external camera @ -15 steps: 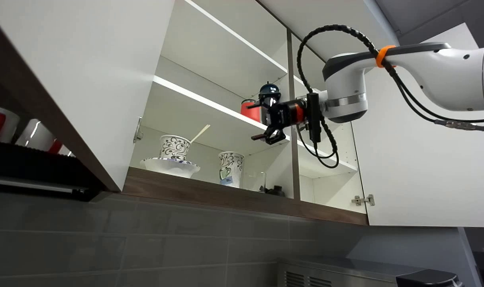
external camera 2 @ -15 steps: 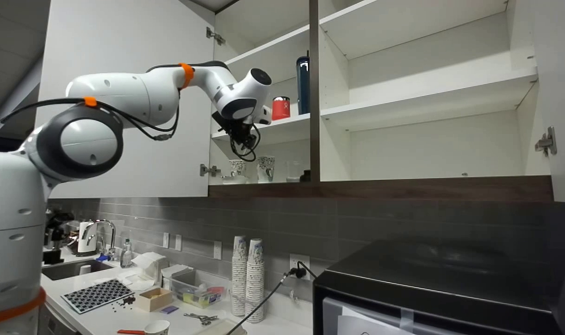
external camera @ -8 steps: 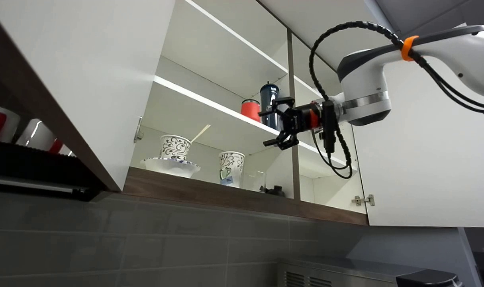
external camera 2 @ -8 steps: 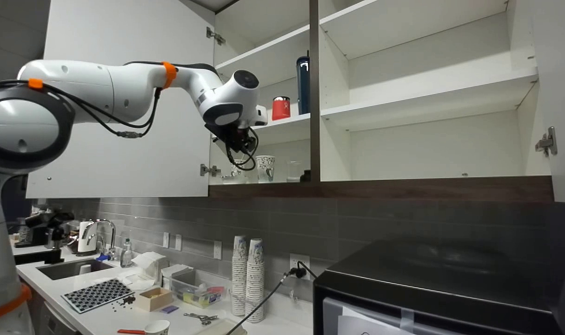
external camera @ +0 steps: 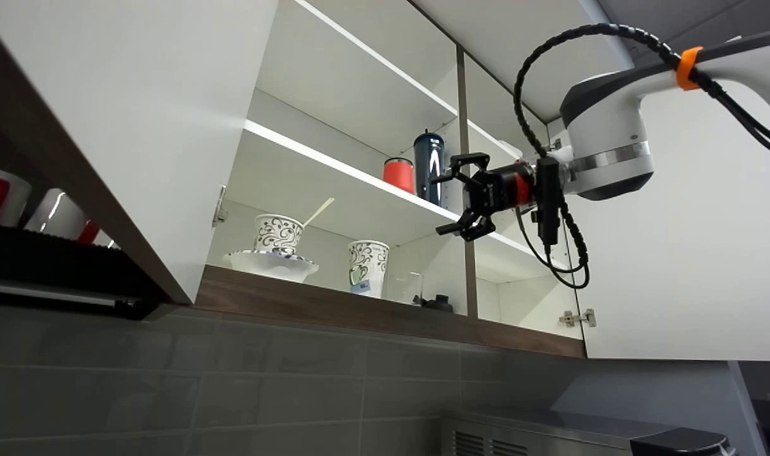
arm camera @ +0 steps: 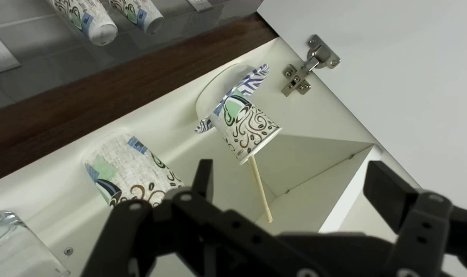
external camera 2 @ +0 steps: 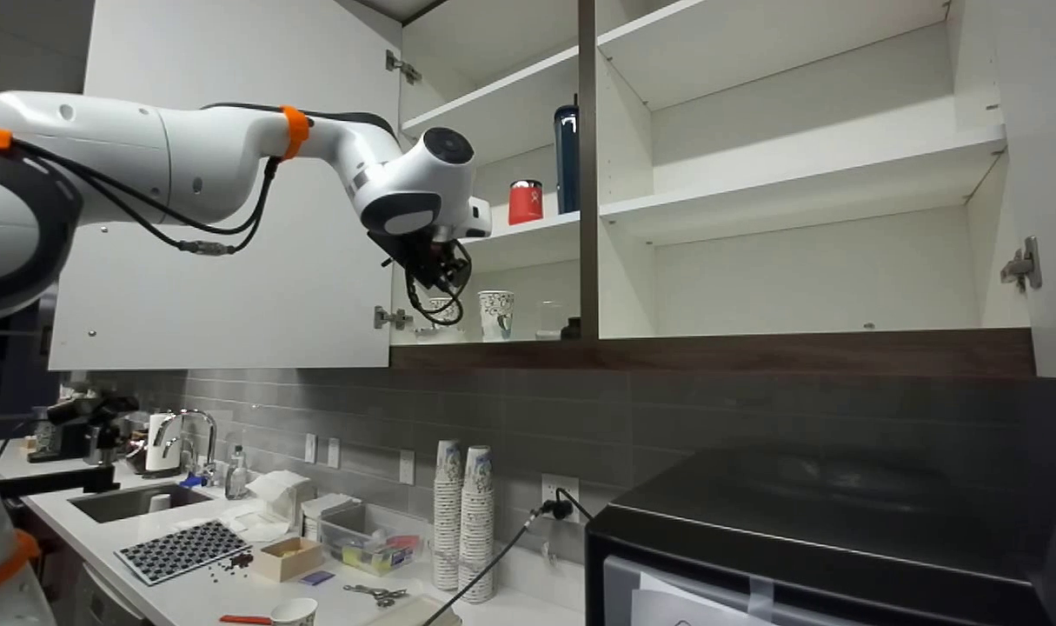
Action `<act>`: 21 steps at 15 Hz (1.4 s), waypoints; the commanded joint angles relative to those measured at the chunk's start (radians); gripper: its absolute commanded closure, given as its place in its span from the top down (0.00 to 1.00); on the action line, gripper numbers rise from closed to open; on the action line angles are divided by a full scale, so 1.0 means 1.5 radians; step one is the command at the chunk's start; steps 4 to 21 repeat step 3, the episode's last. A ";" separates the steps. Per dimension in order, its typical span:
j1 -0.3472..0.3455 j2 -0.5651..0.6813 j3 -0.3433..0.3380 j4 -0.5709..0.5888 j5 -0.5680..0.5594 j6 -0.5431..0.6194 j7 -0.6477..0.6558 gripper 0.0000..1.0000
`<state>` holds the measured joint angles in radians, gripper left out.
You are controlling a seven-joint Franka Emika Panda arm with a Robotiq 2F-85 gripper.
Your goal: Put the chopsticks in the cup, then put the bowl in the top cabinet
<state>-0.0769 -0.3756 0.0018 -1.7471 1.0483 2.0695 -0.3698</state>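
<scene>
Drawn back, the Robotiq gripper (external camera: 445,204) is spread wide; tilted chopsticks (arm camera: 261,188) are held in the paper cup (arm camera: 248,127) inside the bowl (arm camera: 219,90).

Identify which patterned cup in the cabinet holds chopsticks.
The cup standing in the bowl: pale chopsticks rise past its rim. None show above the other cup, beside the clear tumbler.

The thin, straight, cream wooden chopsticks (arm camera: 260,188) before you look smooth and matt, the round, scroll-printed white paper cup (arm camera: 246,129) dull. You have a smooth, round, blue-rimmed, paper-like white bowl (arm camera: 217,89), a satin, boxy white cabinet (external camera 2: 806,269) with a long brown wood-grained bottom edge (external camera 2: 806,351), and a glossy silver metal hinge (arm camera: 318,55).
</scene>
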 commanded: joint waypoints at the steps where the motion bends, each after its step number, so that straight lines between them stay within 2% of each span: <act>1: 0.025 0.004 -0.017 0.003 -0.010 0.005 0.005 1.00; 21: 0.025 0.005 -0.018 0.003 -0.010 0.005 0.005 1.00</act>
